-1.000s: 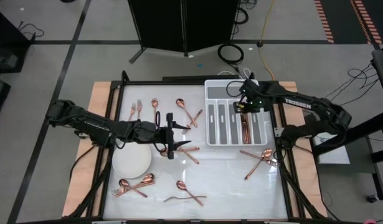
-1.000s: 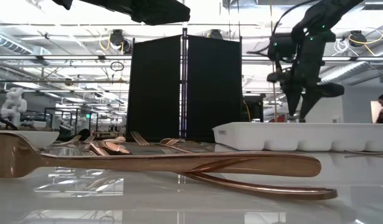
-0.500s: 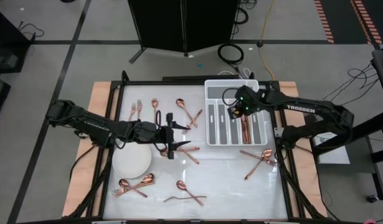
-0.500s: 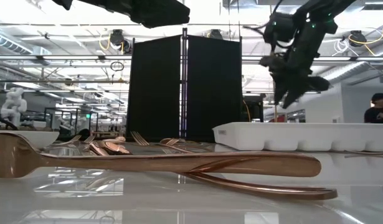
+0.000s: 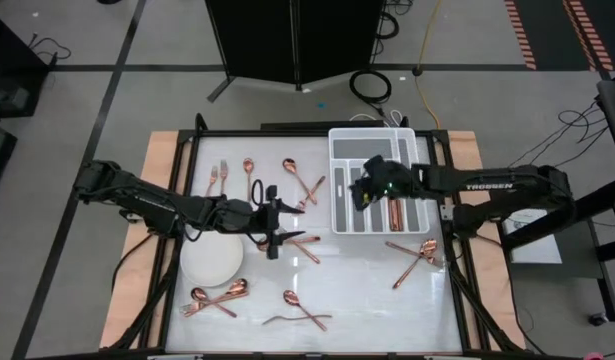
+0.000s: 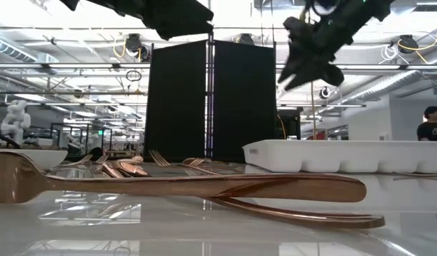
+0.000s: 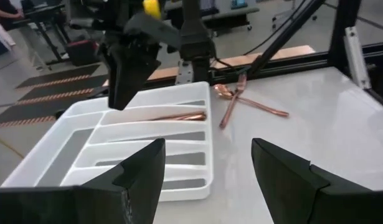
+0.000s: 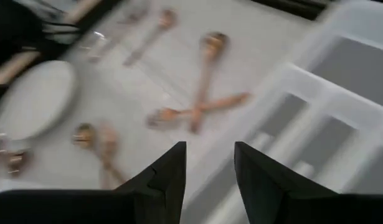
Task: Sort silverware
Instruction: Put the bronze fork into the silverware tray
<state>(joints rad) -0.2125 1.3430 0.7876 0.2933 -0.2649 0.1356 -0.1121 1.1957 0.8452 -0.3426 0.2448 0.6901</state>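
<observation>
Copper silverware lies scattered on the white table: forks (image 5: 219, 177), crossed spoons (image 5: 303, 179), a pair (image 5: 299, 246) near the middle, spoons (image 5: 217, 298) at the near left, more (image 5: 299, 312) at the near edge and a group (image 5: 417, 257) at the right. At least two pieces lie in the white compartmented tray (image 5: 334, 205). My left gripper (image 5: 282, 224) hovers open and empty at mid-table, pointing at the tray. My right gripper (image 5: 359, 188) hangs open and empty above the tray's left compartments (image 8: 210, 177).
A round white plate (image 5: 212, 262) sits at the left, near my left arm. Black frame rails (image 5: 195, 135) border the table. Black panels (image 6: 211, 99) stand beyond the far edge. A person (image 6: 431, 122) shows in the room far behind.
My right gripper has swung from above the tray's far right compartments toward the table's left, across the tray, rising a little and turning as it went, fingers still apart and empty. My left gripper has stayed in place and rolled slightly.
</observation>
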